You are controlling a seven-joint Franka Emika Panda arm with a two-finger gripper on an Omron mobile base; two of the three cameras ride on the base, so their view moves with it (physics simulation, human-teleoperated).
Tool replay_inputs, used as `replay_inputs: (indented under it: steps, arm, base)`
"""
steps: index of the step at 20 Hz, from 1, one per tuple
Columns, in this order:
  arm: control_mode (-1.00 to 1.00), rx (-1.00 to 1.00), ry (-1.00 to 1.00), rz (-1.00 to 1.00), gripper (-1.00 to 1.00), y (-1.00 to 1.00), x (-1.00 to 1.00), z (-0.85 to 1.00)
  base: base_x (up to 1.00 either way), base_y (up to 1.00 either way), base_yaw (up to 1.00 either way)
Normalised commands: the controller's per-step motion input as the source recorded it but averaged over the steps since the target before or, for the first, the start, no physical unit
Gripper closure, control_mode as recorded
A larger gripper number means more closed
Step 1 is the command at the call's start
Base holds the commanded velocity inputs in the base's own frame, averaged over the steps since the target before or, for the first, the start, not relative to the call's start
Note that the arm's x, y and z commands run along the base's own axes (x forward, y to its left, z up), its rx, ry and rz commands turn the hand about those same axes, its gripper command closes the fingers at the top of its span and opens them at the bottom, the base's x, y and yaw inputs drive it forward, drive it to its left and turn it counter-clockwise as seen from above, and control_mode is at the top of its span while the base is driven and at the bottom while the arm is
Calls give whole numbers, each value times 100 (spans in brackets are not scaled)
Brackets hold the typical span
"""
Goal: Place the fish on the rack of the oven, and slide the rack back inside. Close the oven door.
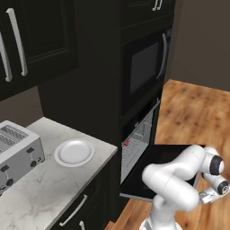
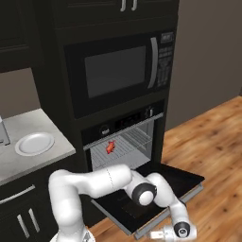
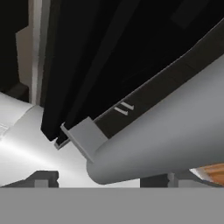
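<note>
Arm folded low, reaching under the dropped oven door [image 2: 156, 189]; tool [image 3: 109, 177] open, jaws beside the silver handle [image 3: 166, 140]. Fish [image 2: 110, 147] on rack [image 2: 125, 144].

Even, soft rendered light with faint shadows; dark cabinetry [image 1: 94, 67] swallows detail. The hand view looks low-resolution, its silver handle [image 3: 166, 135] perhaps slightly blurred.

Red-orange fish [image 2: 110, 147], black oven door [image 2: 182, 179]
</note>
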Motion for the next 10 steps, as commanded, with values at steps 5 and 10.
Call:
replay_inputs:
  steps: [5,10]
  arm:
    - [-100,42,-18,0,-100,-9,8,27]
    - [-100,22,-22,-8,-100,-71,36,73]
  base:
    - [0,0,0]
    - [0,0,0]
